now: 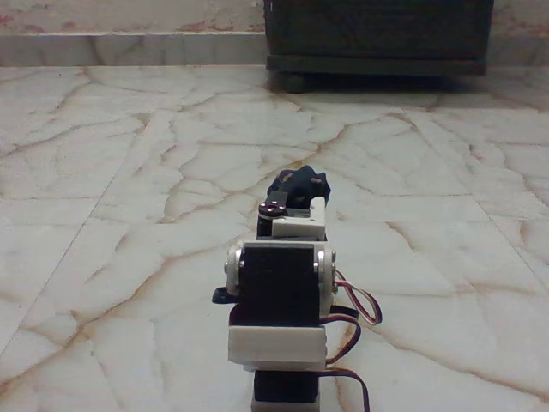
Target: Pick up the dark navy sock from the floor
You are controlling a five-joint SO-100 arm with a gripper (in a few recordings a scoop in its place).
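I see the white arm with black servo blocks from behind, low in the middle of the fixed view. Its gripper points away from the camera, and the wrist hides part of its fingers. A bunched lump of the dark navy sock shows just above and beyond the wrist. I cannot tell whether the sock is held by the fingers or lies on the floor behind them. The floor is glossy cream marble tile with brown veins.
A dark wooden cabinet on short feet stands at the back, centre-right, against a marble skirting step. Red and black wires loop out at the arm's right side. Open tiles lie left and right of the arm.
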